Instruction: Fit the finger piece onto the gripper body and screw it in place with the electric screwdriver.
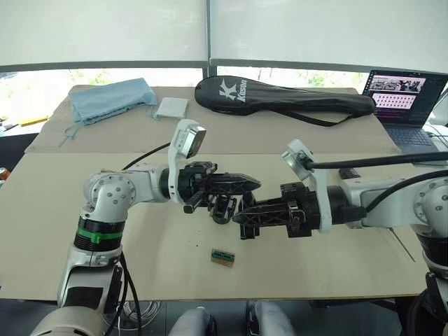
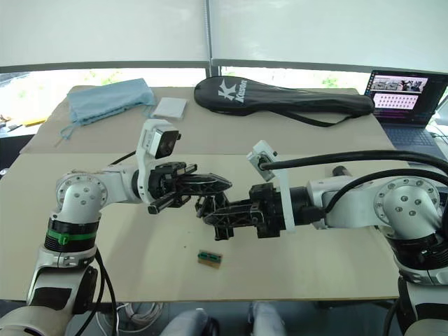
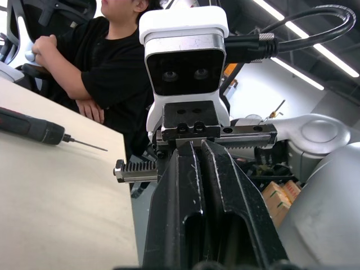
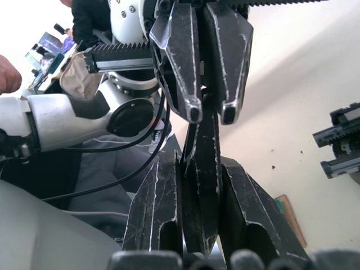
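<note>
The finger piece point(image 4: 203, 163), a small black tapered part, stands clamped between my right gripper's fingers, its tip pointing up toward my left gripper's fingertips point(image 4: 192, 109). My right gripper point(image 1: 239, 217) hovers high over the middle of the table. Just above and left of it, my left gripper point(image 1: 257, 184) has its fingers pressed close together, and I cannot tell whether they touch the piece. The gripper body point(image 1: 222, 208) sits on the table beneath both grippers. The electric screwdriver point(image 3: 34, 128) lies on the tabletop with its thin bit showing.
A small green-and-tan block point(image 1: 222, 257) lies near the front edge. At the back are a black racket bag point(image 1: 280, 98), a blue cloth point(image 1: 112, 99), a white pad point(image 1: 172, 107) and a laptop point(image 1: 406, 105). A person point(image 3: 107, 62) sits beyond the table's edge.
</note>
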Controlling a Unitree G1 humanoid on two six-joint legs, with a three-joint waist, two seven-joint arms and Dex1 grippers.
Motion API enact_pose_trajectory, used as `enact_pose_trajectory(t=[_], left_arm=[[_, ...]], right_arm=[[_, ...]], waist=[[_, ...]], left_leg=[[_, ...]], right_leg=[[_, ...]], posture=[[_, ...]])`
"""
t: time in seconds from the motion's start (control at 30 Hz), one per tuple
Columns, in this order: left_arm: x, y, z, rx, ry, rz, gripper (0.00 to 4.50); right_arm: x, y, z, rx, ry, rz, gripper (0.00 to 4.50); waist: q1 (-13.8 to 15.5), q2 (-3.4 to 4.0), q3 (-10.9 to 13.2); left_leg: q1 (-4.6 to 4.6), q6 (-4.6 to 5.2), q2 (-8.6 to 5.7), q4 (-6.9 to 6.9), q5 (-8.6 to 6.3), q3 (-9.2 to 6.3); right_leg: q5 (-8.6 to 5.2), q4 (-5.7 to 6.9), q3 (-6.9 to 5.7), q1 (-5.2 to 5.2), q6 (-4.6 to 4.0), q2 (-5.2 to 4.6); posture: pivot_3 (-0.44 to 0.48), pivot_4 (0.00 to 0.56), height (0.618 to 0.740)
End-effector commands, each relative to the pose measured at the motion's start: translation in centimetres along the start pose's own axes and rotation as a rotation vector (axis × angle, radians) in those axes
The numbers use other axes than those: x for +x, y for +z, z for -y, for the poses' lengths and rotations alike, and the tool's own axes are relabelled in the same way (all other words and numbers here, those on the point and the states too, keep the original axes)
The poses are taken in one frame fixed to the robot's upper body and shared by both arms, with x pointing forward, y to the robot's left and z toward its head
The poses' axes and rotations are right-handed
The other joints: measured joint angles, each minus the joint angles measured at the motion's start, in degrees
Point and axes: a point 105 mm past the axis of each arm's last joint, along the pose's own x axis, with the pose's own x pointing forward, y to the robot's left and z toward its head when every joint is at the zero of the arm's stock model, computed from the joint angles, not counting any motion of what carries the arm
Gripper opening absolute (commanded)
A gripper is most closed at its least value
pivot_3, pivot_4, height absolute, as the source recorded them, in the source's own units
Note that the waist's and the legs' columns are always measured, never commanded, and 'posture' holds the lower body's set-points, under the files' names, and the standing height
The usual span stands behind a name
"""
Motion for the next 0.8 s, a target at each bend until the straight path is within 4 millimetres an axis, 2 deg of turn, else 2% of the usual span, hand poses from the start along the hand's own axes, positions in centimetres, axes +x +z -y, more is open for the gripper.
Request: enact_pose_trajectory(t=[0.03,0.07,0.2,0.23,0.3,0.37,0.47,0.53,0.63,0.67,0.73,0.8], left_arm=[[-0.3,1.5,0.8,0.171,0.022,0.034,1.41],[-0.6,2.3,1.3,0.241,-0.004,0.082,2.14],[-2.7,2.9,0.6,0.441,0.065,0.080,3.72],[-3.5,2.8,0.1,0.474,0.106,0.061,4.30],[-5.5,2.5,-1.0,0.555,0.187,0.016,4.50],[-7.8,1.6,-2.2,0.621,0.265,-0.053,4.50],[-10.2,0.4,-3.2,0.694,0.327,-0.133,4.50],[-11.7,-1.2,-3.0,0.670,0.303,-0.176,4.50],[-14.2,-5.0,-4.2,0.626,0.373,-0.267,4.50],[-14.6,-6.0,-4.6,0.611,0.392,-0.293,4.50],[-14.9,-8.1,-5.0,0.553,0.366,-0.357,4.50],[-14.5,-8.7,-5.9,0.552,0.373,-0.352,4.50]], right_arm=[[-0.6,0.8,-0.9,-0.034,0.033,0.047,0.43],[-0.7,0.9,-0.9,-0.036,0.030,0.052,0.43],[-1.2,1.4,-1.1,-0.057,0.047,0.096,0.43],[-1.3,1.5,-0.9,-0.066,0.032,0.102,0.43],[-1.4,1.2,-0.4,-0.090,-0.009,0.099,0.43],[-1.5,1.1,0.2,-0.112,-0.045,0.113,0.43],[-1.5,1.4,0.4,-0.178,-0.054,0.162,0.43],[-1.6,1.7,0.2,-0.253,-0.040,0.224,0.43],[-2.0,0.7,2.2,-0.278,-0.127,0.199,0.43],[-2.2,0.4,2.6,-0.304,-0.149,0.190,0.43],[-2.2,0.7,2.3,-0.404,-0.106,0.256,0.43],[-2.2,0.3,2.5,-0.468,-0.102,0.251,0.43]], waist=[[0.0,0.00,0.0],[0.0,0.00,0.0],[0.0,-0.02,0.0],[0.0,-0.02,0.0],[0.0,-0.02,0.0],[0.0,-0.02,0.0],[0.1,-0.03,0.0],[0.1,-0.06,0.0],[0.1,-0.06,0.0],[0.2,-0.06,0.0],[0.4,-0.07,0.0],[0.6,-0.07,0.0]], left_leg=[[0.00,0.00,0.00,0.00,0.00,0.00],[0.00,0.00,-0.01,0.01,0.00,0.01],[-0.01,0.00,-0.01,0.03,0.00,0.01],[-0.01,0.00,-0.01,0.02,0.00,0.01],[0.00,0.00,-0.01,0.02,0.00,0.01],[0.00,0.00,-0.01,0.02,0.00,0.02],[-0.03,0.00,0.00,0.01,0.00,0.04],[-0.20,0.01,0.00,0.04,0.00,0.03],[-0.37,0.06,-0.04,0.04,-0.01,0.06],[-0.38,0.09,-0.04,0.05,-0.02,0.06],[-0.46,0.18,-0.05,0.08,-0.06,0.06],[-0.68,0.28,-0.06,0.20,-0.04,0.05]], right_leg=[[0.00,0.00,0.00,0.00,0.00,0.00],[0.00,-0.01,0.00,0.01,0.00,-0.02],[0.01,-0.02,-0.06,0.02,-0.01,-0.03],[0.01,-0.03,-0.08,0.02,-0.01,-0.03],[0.01,-0.02,-0.10,0.03,-0.02,-0.03],[0.02,-0.02,-0.11,0.02,-0.03,-0.03],[0.02,-0.03,-0.11,-0.03,-0.03,-0.04],[0.02,-0.03,-0.13,-0.17,-0.02,-0.06],[0.05,0.00,-0.12,-0.41,-0.03,-0.08],[0.05,0.00,-0.13,-0.41,-0.03,-0.08],[0.06,0.00,-0.16,-0.46,-0.03,-0.11],[0.10,0.02,-0.20,-0.61,0.02,-0.11]], posture=[[0.000,0.150,0.740],[0.000,0.150,0.740],[0.000,0.150,0.740],[0.000,0.150,0.740],[0.000,0.150,0.740],[0.000,0.150,0.740],[0.000,0.150,0.740],[0.000,0.150,0.740],[0.000,0.150,0.740],[0.000,0.150,0.740],[0.000,0.150,0.740],[0.000,0.150,0.740]])
